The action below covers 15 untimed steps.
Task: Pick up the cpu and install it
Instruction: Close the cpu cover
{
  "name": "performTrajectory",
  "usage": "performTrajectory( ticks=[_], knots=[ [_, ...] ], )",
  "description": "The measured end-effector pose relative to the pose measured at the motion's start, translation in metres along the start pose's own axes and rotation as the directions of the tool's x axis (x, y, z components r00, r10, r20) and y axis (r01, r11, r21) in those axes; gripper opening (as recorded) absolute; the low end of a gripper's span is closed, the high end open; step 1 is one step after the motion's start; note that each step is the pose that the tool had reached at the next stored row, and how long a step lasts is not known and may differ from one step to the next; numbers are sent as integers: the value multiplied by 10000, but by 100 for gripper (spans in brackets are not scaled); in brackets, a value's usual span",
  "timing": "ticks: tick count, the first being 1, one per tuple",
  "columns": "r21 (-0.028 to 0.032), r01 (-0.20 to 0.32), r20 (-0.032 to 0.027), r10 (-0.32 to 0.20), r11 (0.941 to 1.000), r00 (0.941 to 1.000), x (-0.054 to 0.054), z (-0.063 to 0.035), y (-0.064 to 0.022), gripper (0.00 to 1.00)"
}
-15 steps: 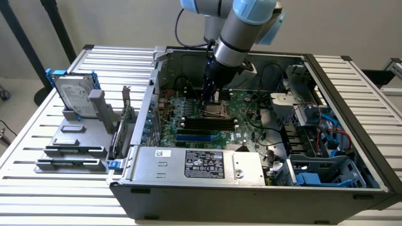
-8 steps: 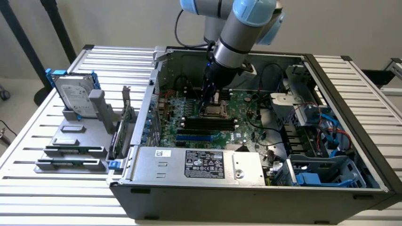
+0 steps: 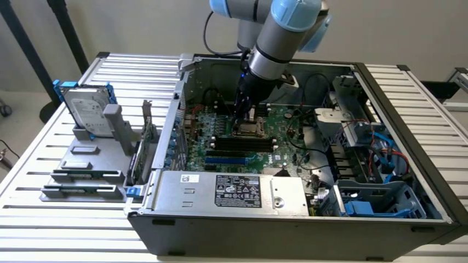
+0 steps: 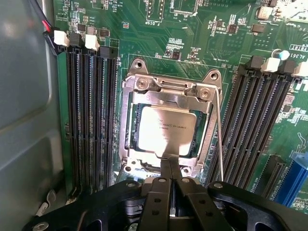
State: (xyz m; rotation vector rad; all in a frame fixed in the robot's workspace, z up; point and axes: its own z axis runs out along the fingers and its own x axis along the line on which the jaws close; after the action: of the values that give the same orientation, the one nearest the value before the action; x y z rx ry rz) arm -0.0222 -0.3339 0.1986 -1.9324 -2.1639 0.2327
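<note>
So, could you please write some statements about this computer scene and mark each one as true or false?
1. The cpu lies within the socket frame on the motherboard. True.
2. The jaws stand wide open. False: they are shut, tips together at the cpu's edge.
3. The hard drive stands inside the case. False: it stands on the grey holder outside the case, at the exterior view's left.
4. Dark memory slots run along both sides of the socket frame. True.
</note>
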Motion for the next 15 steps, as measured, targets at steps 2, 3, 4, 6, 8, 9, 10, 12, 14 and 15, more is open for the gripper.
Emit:
performTrajectory(
  ticks=[2,3,4,6,8,9,10,12,14,15],
  knots=[
    [5,2,-8,-2,10000,10000,0,-15,-3,11],
    [17,-1,-3,1,10000,10000,-2,-28,-8,11],
    [28,-2,-3,2,10000,10000,-4,-43,-13,11],
    [46,-4,-7,4,10000,10000,-10,-70,-23,11],
    [60,-5,-13,5,10000,10000,-17,-95,-37,11],
    [64,-3,-19,3,10000,10000,-22,-108,-47,11],
    [67,-1,-25,1,10000,10000,-25,-119,-55,11],
    [74,1,-36,-1,10000,10000,-35,-146,-78,11],
    [77,4,-48,-4,10000,10000,-47,-166,-105,11],
    [77,6,-54,-5,10000,10000,-52,-175,-122,11]
  ],
)
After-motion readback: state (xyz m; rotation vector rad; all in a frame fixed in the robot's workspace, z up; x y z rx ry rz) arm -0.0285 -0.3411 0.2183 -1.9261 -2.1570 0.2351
